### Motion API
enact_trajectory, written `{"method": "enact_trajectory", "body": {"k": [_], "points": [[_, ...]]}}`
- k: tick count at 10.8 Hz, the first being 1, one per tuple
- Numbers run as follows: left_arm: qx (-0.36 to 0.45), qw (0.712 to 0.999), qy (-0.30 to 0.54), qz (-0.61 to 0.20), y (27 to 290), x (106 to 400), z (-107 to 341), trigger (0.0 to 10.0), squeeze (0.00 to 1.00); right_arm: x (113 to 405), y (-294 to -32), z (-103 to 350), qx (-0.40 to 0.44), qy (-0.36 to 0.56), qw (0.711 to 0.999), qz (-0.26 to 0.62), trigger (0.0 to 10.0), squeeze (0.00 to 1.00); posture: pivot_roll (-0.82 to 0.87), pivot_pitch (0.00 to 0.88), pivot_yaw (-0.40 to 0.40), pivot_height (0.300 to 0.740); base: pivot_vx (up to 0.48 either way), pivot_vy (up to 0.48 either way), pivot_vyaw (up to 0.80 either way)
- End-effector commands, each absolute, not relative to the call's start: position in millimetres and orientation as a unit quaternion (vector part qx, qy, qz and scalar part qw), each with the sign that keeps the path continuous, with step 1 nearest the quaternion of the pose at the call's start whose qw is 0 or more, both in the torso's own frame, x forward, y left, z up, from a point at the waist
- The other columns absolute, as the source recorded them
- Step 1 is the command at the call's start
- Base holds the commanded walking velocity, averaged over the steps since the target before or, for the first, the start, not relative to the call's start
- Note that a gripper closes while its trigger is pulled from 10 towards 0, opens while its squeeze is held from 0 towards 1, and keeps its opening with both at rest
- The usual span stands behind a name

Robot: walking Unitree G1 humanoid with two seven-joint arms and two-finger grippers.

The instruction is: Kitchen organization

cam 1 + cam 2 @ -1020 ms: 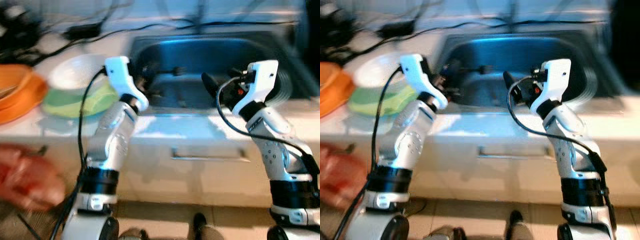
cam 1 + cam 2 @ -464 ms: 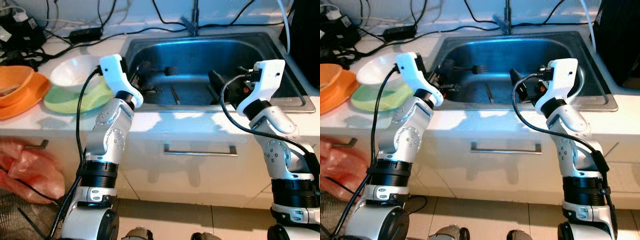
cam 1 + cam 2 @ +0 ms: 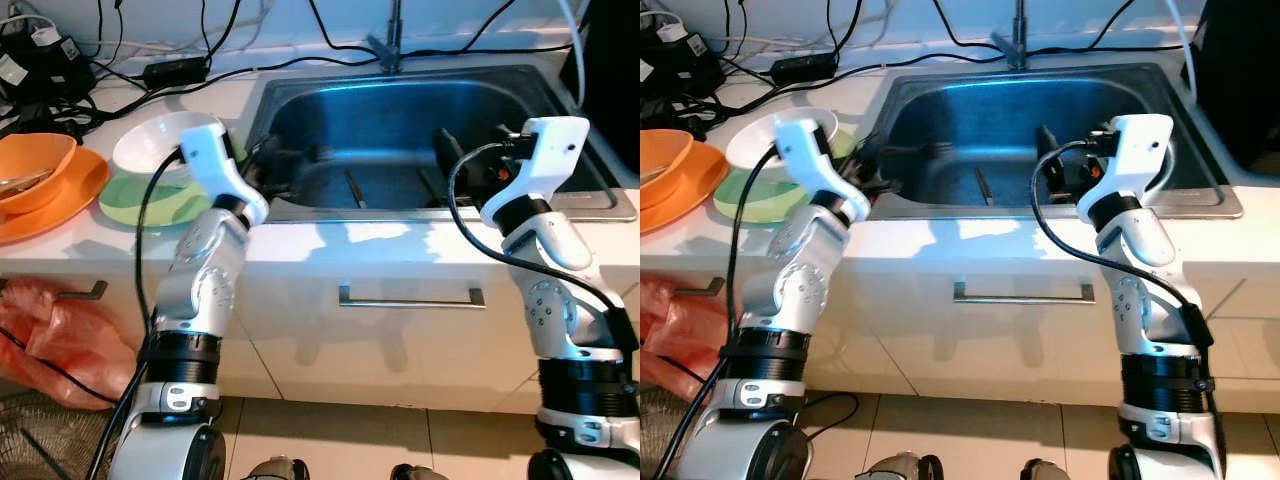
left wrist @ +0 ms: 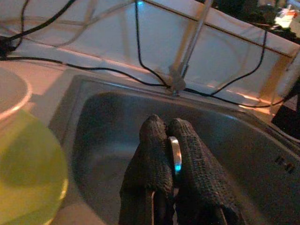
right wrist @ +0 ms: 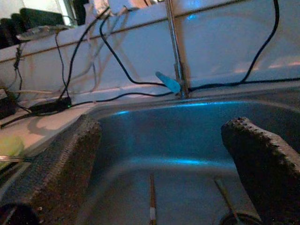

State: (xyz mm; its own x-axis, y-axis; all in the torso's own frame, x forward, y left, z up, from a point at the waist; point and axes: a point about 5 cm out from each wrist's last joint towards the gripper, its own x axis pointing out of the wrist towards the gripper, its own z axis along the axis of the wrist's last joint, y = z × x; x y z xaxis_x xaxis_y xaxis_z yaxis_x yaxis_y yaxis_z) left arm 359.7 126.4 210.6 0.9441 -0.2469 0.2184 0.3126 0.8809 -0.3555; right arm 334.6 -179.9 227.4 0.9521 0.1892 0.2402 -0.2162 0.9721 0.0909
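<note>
My left gripper (image 4: 168, 126) is shut on a thin metal utensil (image 4: 175, 152), held over the left side of the steel sink (image 3: 300, 95). The utensil's far end (image 3: 318, 153) is blurred, so I cannot tell whether it is a fork or a spoon. My right gripper (image 5: 161, 124) stands open over the sink's right side, with nothing between its fingers (image 3: 445, 150). Two thin sticks or utensils (image 3: 353, 188) lie on the sink floor below it.
A white bowl (image 3: 150, 148) sits on a green plate (image 3: 135, 203) left of the sink, beside an orange bowl (image 3: 35, 165) on an orange plate. The faucet (image 3: 393, 35), cables and a black adapter (image 3: 175, 70) line the back. A drawer handle (image 3: 410, 297) is below.
The blur from walking has gone and the view has steadied. My left gripper has stayed near the sink's left rim with the utensil. The right arm has shifted slightly right.
</note>
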Motion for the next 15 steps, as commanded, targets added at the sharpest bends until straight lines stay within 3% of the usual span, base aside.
{"method": "enact_trajectory", "body": {"k": [1, 10, 15], "points": [[-0.191, 0.969, -0.091, -0.127, 134, 359, 210, 0.0, 0.00, 335, -179, 224, 0.059, -0.116, 0.987, 0.096, 10.0, 0.00, 0.02, 0.089, 0.130, 0.740, 0.000, 0.000, 0.00], [-0.221, 0.964, -0.103, -0.103, 119, 353, 197, 0.0, 0.00, 352, -164, 223, 0.029, -0.110, 0.986, 0.120, 10.0, 0.00, -0.01, 0.055, 0.011, 0.740, 0.000, 0.000, 0.00], [-0.217, 0.965, -0.120, -0.090, 124, 357, 204, 0.0, 0.00, 361, -158, 216, 0.036, -0.105, 0.985, 0.129, 10.0, 0.00, 0.03, 0.035, 0.016, 0.740, 0.000, 0.000, 0.00]]}}
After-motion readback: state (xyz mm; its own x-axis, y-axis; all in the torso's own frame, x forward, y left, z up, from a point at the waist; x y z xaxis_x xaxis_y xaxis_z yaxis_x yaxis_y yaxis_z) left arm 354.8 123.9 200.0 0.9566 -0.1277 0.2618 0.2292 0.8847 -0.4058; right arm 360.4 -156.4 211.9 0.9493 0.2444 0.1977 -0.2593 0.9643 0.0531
